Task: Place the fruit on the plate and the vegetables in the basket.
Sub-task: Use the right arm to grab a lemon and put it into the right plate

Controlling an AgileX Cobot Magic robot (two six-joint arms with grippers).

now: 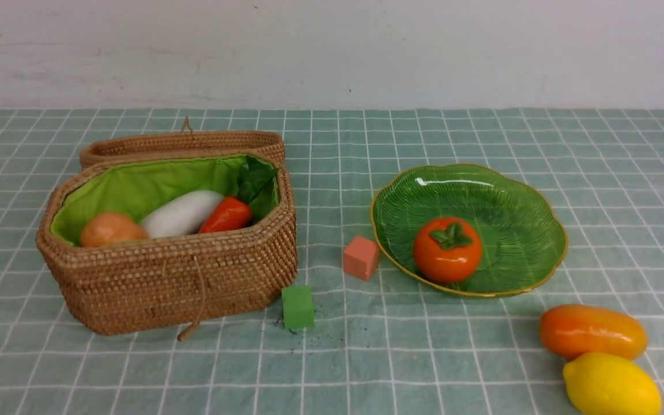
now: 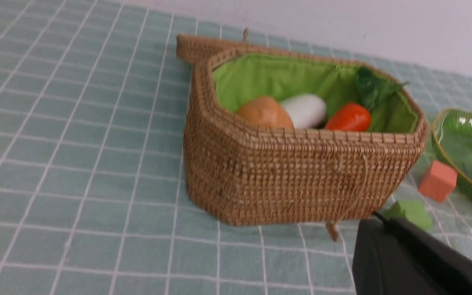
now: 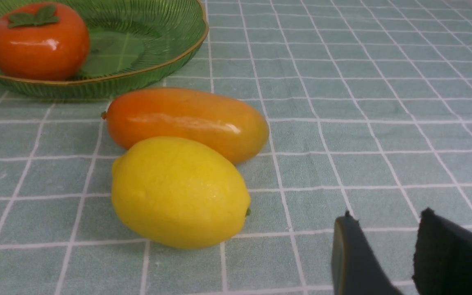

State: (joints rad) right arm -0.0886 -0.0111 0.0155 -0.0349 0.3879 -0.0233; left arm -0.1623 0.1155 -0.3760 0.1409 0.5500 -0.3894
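The wicker basket [image 1: 193, 276] with green lining stands at the left and holds the vegetables: a tan potato [image 1: 112, 229], a white one [image 1: 182, 213] and a red-orange carrot [image 1: 226, 215]. An orange persimmon [image 1: 447, 249] sits on the green plate [image 1: 516, 230]. The mango [image 3: 187, 123] and the lemon [image 3: 178, 192] lie side by side on the cloth in front of the plate. Beside the lemon my right gripper [image 3: 385, 217] is open and empty. My left gripper [image 2: 377, 219] is shut and empty, held high in front of the basket. Neither gripper shows in the front view.
A salmon cube [image 1: 361, 257] lies between the basket and the plate, and a green cube [image 1: 298, 306] by the basket's front corner. The basket's lid [image 1: 182, 144] hangs open behind it. A checked green cloth [image 1: 424, 357] covers the table up to a white wall.
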